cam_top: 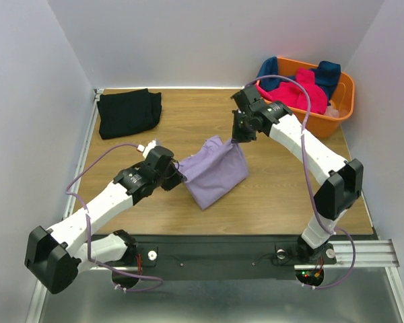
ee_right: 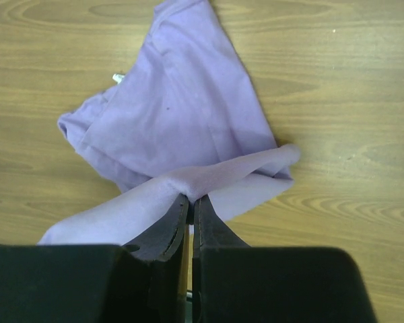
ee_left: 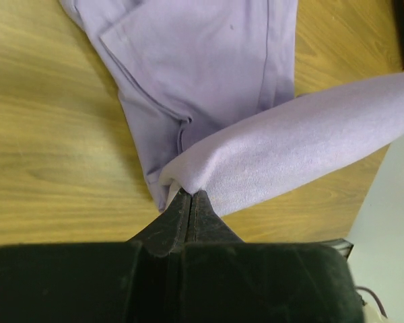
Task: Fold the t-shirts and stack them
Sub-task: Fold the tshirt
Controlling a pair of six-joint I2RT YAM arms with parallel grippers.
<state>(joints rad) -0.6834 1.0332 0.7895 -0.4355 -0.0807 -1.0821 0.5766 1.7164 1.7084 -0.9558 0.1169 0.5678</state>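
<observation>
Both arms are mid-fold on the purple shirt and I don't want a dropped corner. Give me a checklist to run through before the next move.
1. Grip of the left gripper on the lavender shirt: ok, shut on its edge.
2. Grip of the right gripper on the same shirt: ok, shut on it.
3. Held edge raised off the table, the rest lying on it: ok.
4. Lower layer flat: not ok, rumpled and skewed.
5. The black shirt apart from the lavender shirt: ok.
6. The pink shirt and teal shirt inside the orange basket: ok.
</observation>
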